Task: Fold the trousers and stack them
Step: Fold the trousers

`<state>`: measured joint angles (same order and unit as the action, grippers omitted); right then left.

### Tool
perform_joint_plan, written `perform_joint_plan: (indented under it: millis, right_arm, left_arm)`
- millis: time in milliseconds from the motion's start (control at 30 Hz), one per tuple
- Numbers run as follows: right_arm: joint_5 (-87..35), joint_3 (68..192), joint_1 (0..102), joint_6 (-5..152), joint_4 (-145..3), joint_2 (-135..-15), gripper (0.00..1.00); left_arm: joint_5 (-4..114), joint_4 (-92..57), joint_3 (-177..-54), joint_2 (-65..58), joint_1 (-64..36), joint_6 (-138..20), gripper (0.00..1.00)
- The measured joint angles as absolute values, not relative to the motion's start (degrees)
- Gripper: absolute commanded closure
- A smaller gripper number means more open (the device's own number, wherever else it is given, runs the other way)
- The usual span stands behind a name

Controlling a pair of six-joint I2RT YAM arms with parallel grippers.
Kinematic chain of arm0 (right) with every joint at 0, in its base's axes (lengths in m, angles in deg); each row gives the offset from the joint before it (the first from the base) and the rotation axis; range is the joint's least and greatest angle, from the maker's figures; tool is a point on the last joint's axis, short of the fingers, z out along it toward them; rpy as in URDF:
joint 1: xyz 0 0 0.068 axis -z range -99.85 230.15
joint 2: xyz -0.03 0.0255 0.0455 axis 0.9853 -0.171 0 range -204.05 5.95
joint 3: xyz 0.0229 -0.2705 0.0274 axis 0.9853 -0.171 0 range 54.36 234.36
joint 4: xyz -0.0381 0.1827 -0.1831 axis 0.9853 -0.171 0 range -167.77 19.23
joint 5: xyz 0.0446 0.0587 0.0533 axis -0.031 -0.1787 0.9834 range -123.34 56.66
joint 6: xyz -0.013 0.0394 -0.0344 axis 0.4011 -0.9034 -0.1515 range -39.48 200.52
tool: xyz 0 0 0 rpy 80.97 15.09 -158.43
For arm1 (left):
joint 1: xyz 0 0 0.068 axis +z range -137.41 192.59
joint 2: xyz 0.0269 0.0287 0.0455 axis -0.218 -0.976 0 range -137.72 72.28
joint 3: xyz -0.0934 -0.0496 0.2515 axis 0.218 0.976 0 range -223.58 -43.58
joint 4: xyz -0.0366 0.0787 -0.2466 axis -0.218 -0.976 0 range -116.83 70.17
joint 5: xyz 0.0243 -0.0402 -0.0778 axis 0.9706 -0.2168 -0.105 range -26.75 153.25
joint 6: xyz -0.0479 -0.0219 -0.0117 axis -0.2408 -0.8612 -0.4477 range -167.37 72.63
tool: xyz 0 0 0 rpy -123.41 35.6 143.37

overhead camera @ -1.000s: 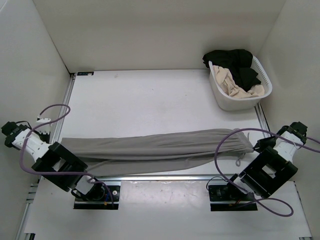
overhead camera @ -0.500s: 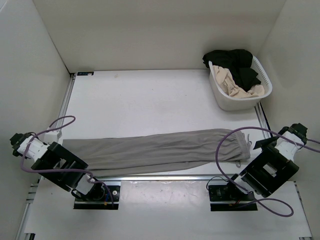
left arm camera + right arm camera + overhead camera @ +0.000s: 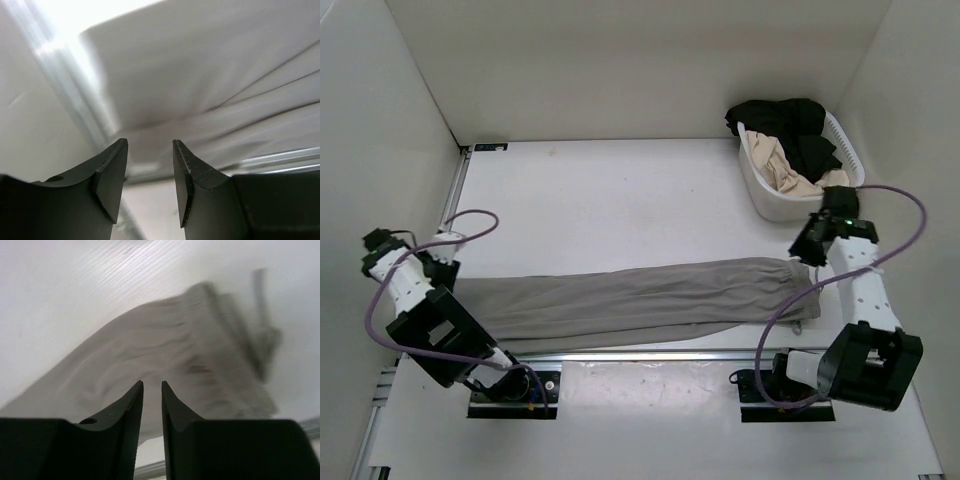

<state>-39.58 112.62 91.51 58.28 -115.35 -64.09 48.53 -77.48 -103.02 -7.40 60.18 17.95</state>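
The trousers [image 3: 640,295] lie flat on the white surface [image 3: 620,200], stretched into one long grey strip that runs left to right close to the near edge. We see the gathered waistband [image 3: 798,285] at the right end, with a thin drawstring [image 3: 804,322] trailing from it toward the metal rail [image 3: 650,354]. The leg ends reach to the left, near the left arm [image 3: 405,285]. Nothing grips the cloth.

In the left wrist view, the left jaws stand clearly apart with nothing between them. Beyond them we make out only blurred pale folds and a bright metal strip, and we cannot tell how near the tips are to the cloth.

The right arm [image 3: 855,270] reaches in from the right, its wrist above the spot between the waistband and the basket [image 3: 760,200]. In the right wrist view, the right jaws show a narrow slit between the tips, so they are slightly apart and hold nothing. The blurred waistband [image 3: 215,355] lies below and beyond them.

The white basket sits at the far right of the surface, well apart from the trousers. A black garment [image 3: 790,118] hangs over its far rim, and a beige garment [image 3: 785,172] lies inside. Purple cables [image 3: 470,222] loop from both arms.
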Motion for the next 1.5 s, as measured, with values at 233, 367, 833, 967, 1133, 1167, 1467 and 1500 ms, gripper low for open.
perform_joint_plan:
  millis: [233,367,833,967,1133,1167,1467,1500]
  right_arm:
    - [-36.17,101.87,75.03,52.73,-109.95,-70.25,0.81]
    - [-37.55,99.58,72.25,48.31,-109.66,-78.08,0.83]
    - [-43.91,117.85,76.56,41.67,-116.18,-96.06,0.84]
    - [-46.71,124.84,77.11,41.84,-114.65,-100.65,0.84]
    - [-46.1,125.67,77.21,43.09,-116.18,-101.66,0.74]
    - [-45.64,125.48,77.28,43.59,-116.18,-101.53,0.71]
    - [-41.99,120.21,73.98,52.42,-112.15,-86.38,0.52]
    - [-41.83,120.21,73.15,52.84,-111.94,-84.33,0.5]
  left_arm:
    - [50.43,-73.02,-95.15,-12.69,46.68,8.8,0.46]
    - [53.47,-68.63,-94.24,-18.03,45.58,5.19,0.47]
    - [59.32,-65.11,-110.48,-33.02,35.0,-7.71,0.49]
    - [58.1,-62.7,-117.23,-37.22,32.82,-9.74,0.49]
    - [57.66,-62.64,-119.52,-38.11,32.51,-10.61,0.4]
    - [57.66,-63.1,-119.61,-38.03,32.53,-10.77,0.4]
    - [58.23,-66.51,-115.09,-25.13,33.04,-6.44,0.39]
    - [58.51,-66.46,-113.47,-23.27,33.1,-5.63,0.37]
